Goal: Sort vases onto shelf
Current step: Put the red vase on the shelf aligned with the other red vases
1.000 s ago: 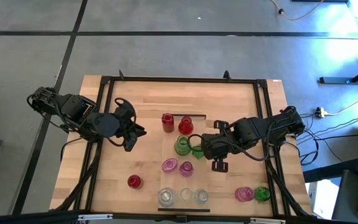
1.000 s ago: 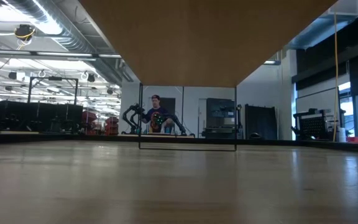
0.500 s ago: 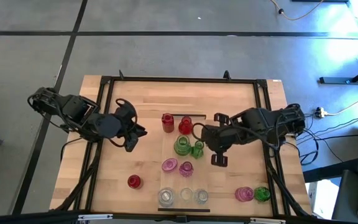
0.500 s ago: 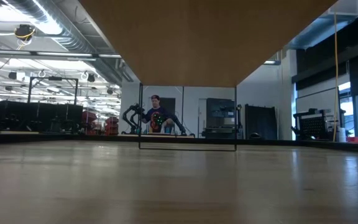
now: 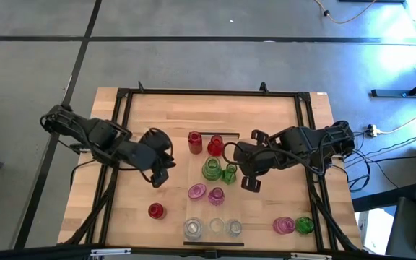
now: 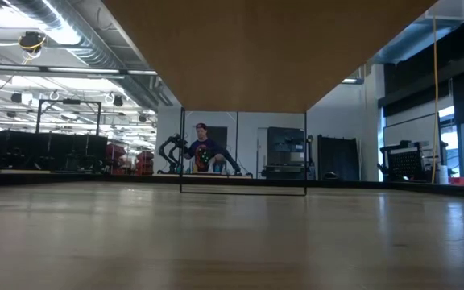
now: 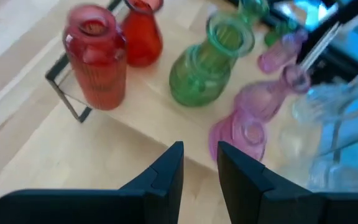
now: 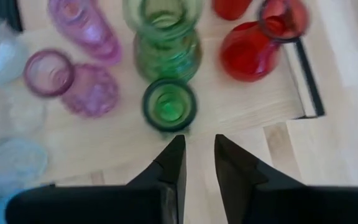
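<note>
Green vase mouth shows from right wrist.

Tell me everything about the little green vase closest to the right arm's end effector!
The small green vase is see-through green glass with a round ribbed belly, narrow neck and open round mouth. It stands upright on the pale shelf, beside a bigger green vase, which it seems to touch. The right end effector sits just short of it, holding nothing, fingers a narrow gap apart. Nothing else touches it.
</note>
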